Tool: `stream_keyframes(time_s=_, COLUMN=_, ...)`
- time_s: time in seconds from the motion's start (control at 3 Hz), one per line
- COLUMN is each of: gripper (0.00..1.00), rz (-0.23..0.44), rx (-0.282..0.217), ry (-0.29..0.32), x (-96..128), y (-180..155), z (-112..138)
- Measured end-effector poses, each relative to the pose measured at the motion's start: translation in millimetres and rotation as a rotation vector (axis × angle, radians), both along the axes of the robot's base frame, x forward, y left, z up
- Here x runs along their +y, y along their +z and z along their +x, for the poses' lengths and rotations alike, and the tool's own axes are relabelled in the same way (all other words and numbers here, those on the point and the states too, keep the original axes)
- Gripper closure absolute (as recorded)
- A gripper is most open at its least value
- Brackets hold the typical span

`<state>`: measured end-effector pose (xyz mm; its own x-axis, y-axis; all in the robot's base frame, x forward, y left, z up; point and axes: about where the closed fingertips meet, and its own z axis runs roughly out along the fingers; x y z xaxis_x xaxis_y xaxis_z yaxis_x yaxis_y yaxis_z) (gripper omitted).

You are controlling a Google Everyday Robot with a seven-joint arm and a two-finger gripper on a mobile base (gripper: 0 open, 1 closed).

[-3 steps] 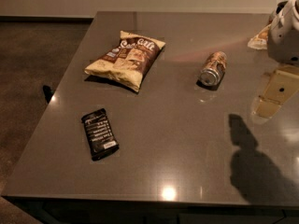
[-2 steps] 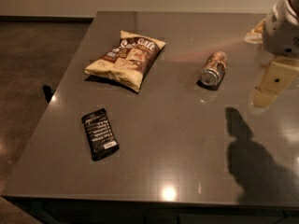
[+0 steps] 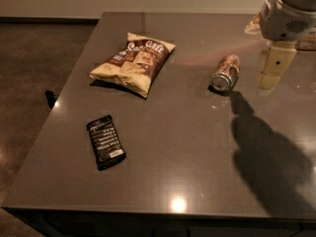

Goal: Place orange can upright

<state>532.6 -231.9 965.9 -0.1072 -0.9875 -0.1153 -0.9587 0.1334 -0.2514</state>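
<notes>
Orange-brown slim aluminium can (image 3: 226,72) lies on its side on the grey table (image 3: 197,147). The cream gripper (image 3: 273,70) hangs just right of it; it is open and empty.

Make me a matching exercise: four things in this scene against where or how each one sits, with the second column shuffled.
Things:
1. orange can
2. chip bag
3. black packet
4. gripper

Places or states:
A. flat near the table's front-left corner
B. hanging above the table at the picture's right, just beyond the can
C. lying on its side, silver end toward the camera
D. flat on the far-left part of the table

Pairs: 1-C, 2-D, 3-A, 4-B
</notes>
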Motion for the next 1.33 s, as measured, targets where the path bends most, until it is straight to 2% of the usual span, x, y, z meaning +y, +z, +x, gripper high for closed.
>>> stream_keyframes(time_s=0.67, gripper=0.00, rz=-0.024, rx=-0.002, ry=0.183, x=-12.7, y=-24.8, z=62.5)
stream_keyframes(time_s=1.33, gripper=0.00, rz=-0.036, rx=0.001, ry=0.477, x=-8.0, y=-54.8, z=99.5)
